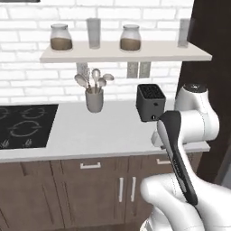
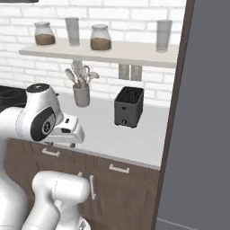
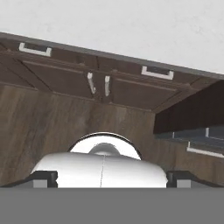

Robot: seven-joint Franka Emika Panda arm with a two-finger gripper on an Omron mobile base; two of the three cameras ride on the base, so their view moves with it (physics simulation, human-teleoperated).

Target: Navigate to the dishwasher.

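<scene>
Here, brown cabinet doors [image 1: 108, 189] below a grey counter [image 1: 99, 131].

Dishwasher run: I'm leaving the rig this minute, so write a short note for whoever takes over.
Tool: open; nothing seen in it.
Ahead: counter with a toaster, a utensil holder and a cooktop, brown cabinet doors below.
Dishwasher: none among what faces the base now.
Done: not there yet.
Left: drive on until it is in front.

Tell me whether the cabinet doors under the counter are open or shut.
Shut. The brown cabinet doors sit flush under the counter, paired handles side by side, no gap showing.
</scene>
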